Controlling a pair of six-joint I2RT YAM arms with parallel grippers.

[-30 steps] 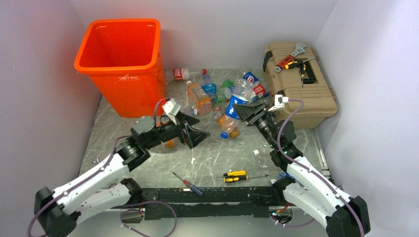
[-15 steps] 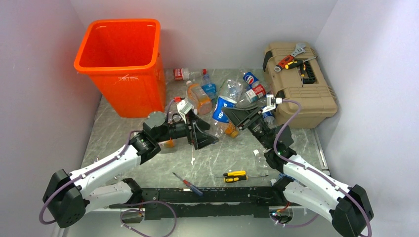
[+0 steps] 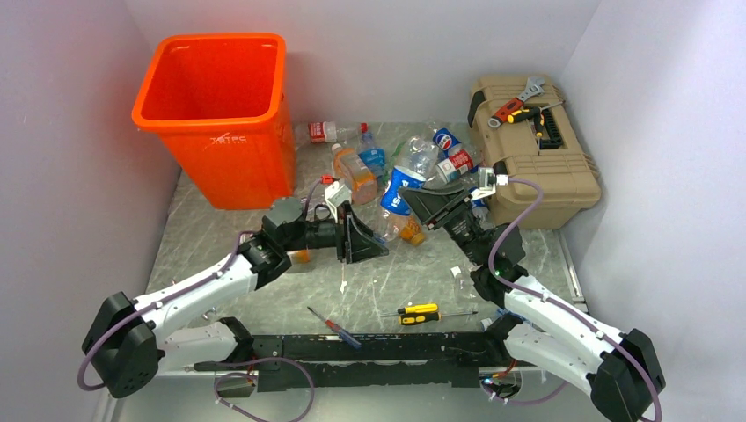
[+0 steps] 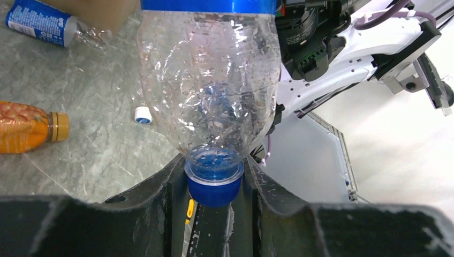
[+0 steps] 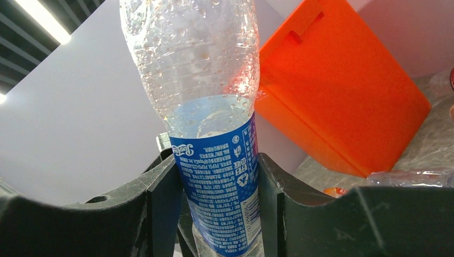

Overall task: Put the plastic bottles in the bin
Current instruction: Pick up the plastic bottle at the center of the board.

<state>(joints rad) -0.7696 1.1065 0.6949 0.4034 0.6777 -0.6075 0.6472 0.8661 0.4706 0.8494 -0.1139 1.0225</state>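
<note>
One clear plastic bottle (image 3: 392, 204) with a blue label hangs above the table between both arms. My right gripper (image 5: 217, 198) is shut on its blue-labelled body (image 5: 218, 179). My left gripper (image 4: 214, 188) is shut on its blue cap (image 4: 214, 184), and the clear shoulder (image 4: 209, 80) rises above the jaws. From the top, the left gripper (image 3: 371, 240) and right gripper (image 3: 413, 197) face each other mid-table. The orange bin (image 3: 220, 88) stands at the back left, also seen as the bin (image 5: 342, 91) from the right wrist. Several more bottles (image 3: 361, 167) lie in a pile behind the grippers.
A tan toolbox (image 3: 532, 149) carrying tools sits at the back right. Two screwdrivers (image 3: 418, 314) and a third (image 3: 334, 327) lie near the front edge. An orange juice bottle (image 4: 27, 126) and a clear bottle with a white cap (image 4: 143, 114) lie on the table.
My left gripper swung right to the bottle's neck and shut on the blue cap. The right gripper carried the bottle a little left and now holds still.
</note>
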